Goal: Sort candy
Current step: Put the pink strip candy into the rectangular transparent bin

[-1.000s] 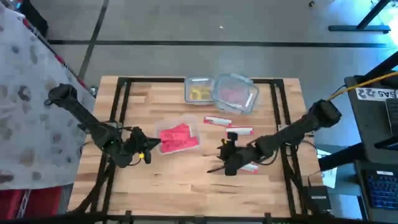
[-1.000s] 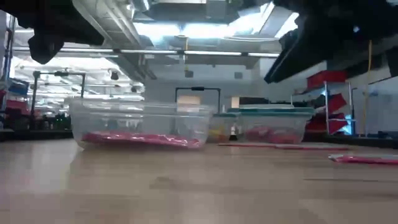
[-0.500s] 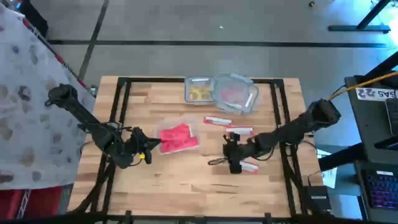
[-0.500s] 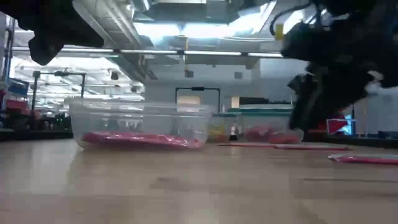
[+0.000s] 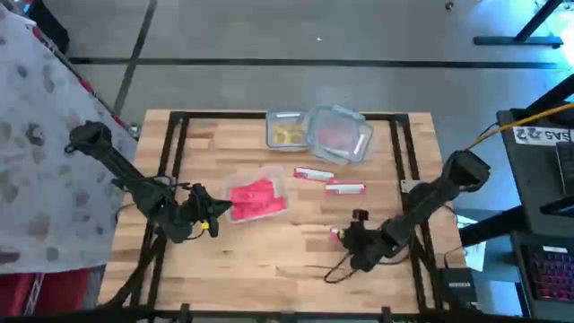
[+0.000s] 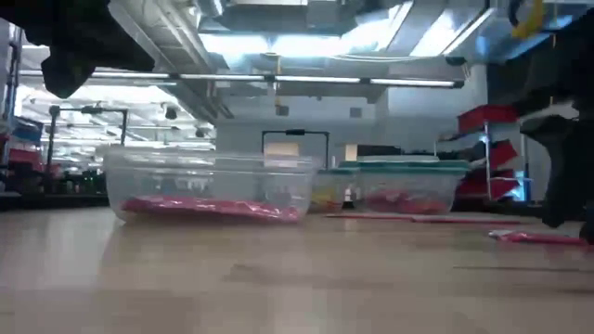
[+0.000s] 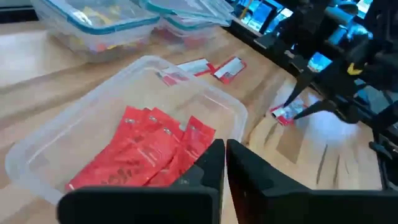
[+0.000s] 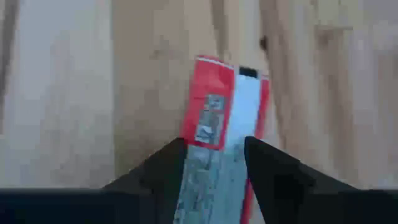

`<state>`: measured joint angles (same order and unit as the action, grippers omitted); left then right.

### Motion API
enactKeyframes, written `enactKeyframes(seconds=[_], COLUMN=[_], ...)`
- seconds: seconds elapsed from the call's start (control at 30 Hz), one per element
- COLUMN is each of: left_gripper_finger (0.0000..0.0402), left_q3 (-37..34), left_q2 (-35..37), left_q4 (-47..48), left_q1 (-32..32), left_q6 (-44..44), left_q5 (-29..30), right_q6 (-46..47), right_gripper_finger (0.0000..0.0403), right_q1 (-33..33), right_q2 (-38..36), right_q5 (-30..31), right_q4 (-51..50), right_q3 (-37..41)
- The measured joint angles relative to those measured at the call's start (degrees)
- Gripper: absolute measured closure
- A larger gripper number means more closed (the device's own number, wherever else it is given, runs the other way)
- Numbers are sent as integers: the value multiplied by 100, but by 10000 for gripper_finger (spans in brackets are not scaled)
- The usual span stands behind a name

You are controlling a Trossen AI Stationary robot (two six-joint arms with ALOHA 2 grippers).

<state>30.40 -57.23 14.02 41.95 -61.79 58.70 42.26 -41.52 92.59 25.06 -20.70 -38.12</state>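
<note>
- R gripper (image 5: pixel 345 235) has moved since 1 s ago: was mid-table below the two loose packets, now nearer the front-right, arm folded low over the table (image 5: pixel 269 260).
- R fingers (image 8: pixel 273 168) are apart, one either side of a red/white candy packet (image 8: pixel 221 124); packet lies flat on the wood between the tips and pokes out past them. Cannot tell if the pads touch it.
- Same packet shows in high view as a small pink bit (image 5: pixel 338 234) right at the R fingertips, and in L wrist view (image 7: pixel 287 112) just at the tips of the far arm.
- L gripper (image 5: pixel 218 209) unchanged vs earlier frames, parked just beside the near edge of the clear tub (image 5: pixel 278 187).
- L fingers (image 7: pixel 214 165) closed together, only a thin slit between them, nothing held.
- Just ahead of the L fingertips: the tub w/ a fan of red packets (image 7: pixel 149 152) lying flat inside.
- Beyond the tub, farther from L fingers: two loose red/white packets (image 5: pixel 314 174) and (image 5: pixel 345 188) on the wood, close but apart.
- At the table's back edge: tub w/ yellow pieces (image 5: pixel 287 135), touching a lidded tub (image 5: pixel 341 135) w/ pink/red contents.
- Low view: tub w/ red packets (image 6: pixel 209 208) on the left, back tubs (image 6: pixel 394 190) behind, one flat packet (image 6: pixel 538 237) on the wood at right beside a dark arm part.
- Patterned fabric (image 5: pixel 36 135) off the table's left side.
</note>
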Motion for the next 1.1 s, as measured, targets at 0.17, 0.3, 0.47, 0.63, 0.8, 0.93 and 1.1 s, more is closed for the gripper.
enactKeyframes(seconds=[0.17, 0.3, 0.47, 0.63, 0.8, 0.93, 1.1], left_gripper_finger=[402, 402, 402, 402, 402, 402, 402], left_q3=[0, 1, 2, 0, 2, 0, -3], left_q2=[-2, -2, -17, -106, -169, -181, -281], left_q4=[2, 3, 4, 1, -4, -83, -1629], left_q1=[0, 0, 0, 2, 2, 0, 168], left_q6=[-42, -56, -82, -109, -180, -70, 2672], left_q5=[-2, -3, -3, -11, -28, 16, 254], right_q6=[184, 424, 521, 577, -290, -1812, -2934], right_gripper_finger=[244, 257, 315, 388, 390, 396, 400], right_q1=[83, 134, 194, 191, 458, 1236, 2604], right_q2=[180, 194, 212, 227, 58, -117, -73], right_q5=[-37, 21, 3, 204, 68, -924, -2792], right_q4=[1308, 1747, 1865, 1996, 2530, 3841, 4813], right_q3=[457, 646, 657, 656, 376, -19, -683])
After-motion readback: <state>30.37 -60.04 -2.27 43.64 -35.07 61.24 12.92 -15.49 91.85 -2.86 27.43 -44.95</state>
